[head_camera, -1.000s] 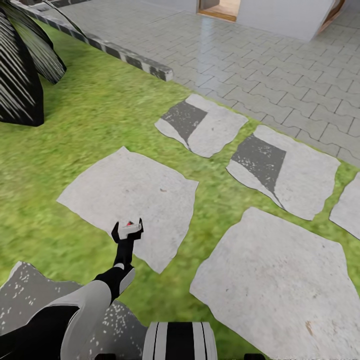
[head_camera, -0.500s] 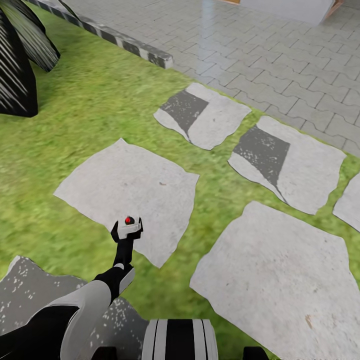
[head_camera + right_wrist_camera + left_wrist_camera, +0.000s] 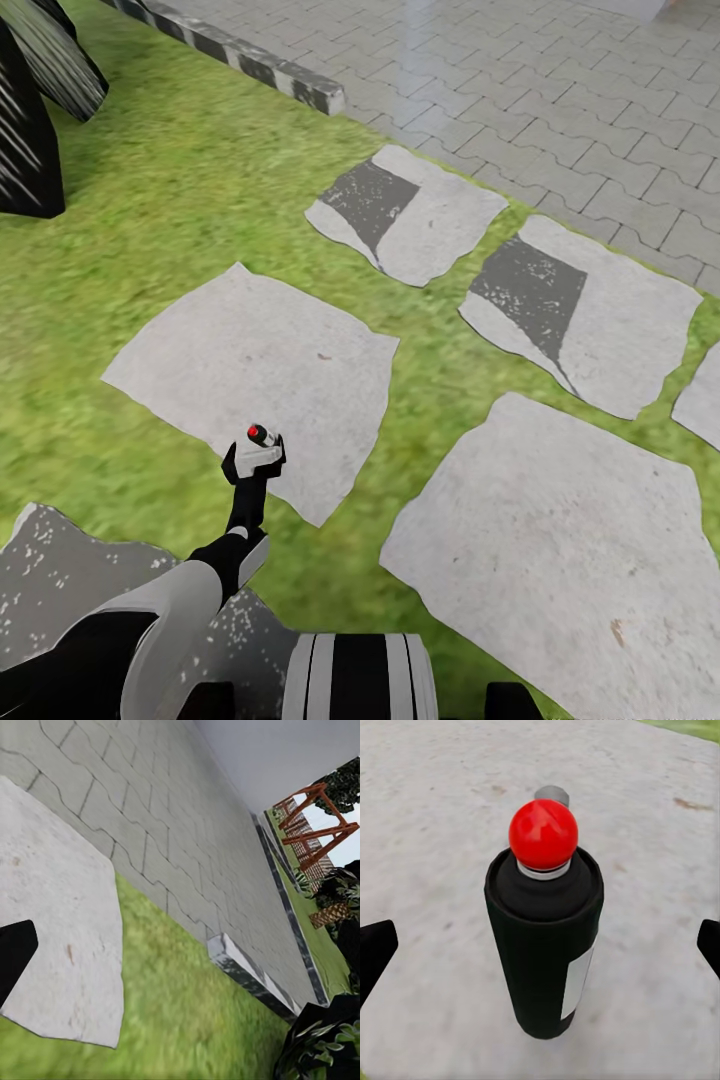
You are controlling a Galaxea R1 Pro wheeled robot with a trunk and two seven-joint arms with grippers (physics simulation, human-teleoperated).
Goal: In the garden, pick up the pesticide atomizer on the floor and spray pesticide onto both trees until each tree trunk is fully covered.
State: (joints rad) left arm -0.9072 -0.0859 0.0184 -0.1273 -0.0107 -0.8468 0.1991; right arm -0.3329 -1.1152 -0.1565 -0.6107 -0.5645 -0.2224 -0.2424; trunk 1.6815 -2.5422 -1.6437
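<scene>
Left wrist view | pesticide atomizer [image 3: 544, 945]: black cylinder, red ball top, upright on stone slab [image 3: 435, 802] | left gripper [image 3: 540, 945] spread, straddling it | right gripper: cannot tell

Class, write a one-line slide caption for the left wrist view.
Black cylindrical spray can with a red ball top standing upright on a pale grey stone slab, between the open left claw's fingertips.

Light: bright, even, daylight-like; source direction cannot be told.
Shadows: dark angular patches on two slabs [image 3: 372, 205] at the lawn's far edge.
Glare: pale sheen on the paving [image 3: 440, 60].
Blur: grass [image 3: 180, 190] smeared, soft render throughout.
</scene>
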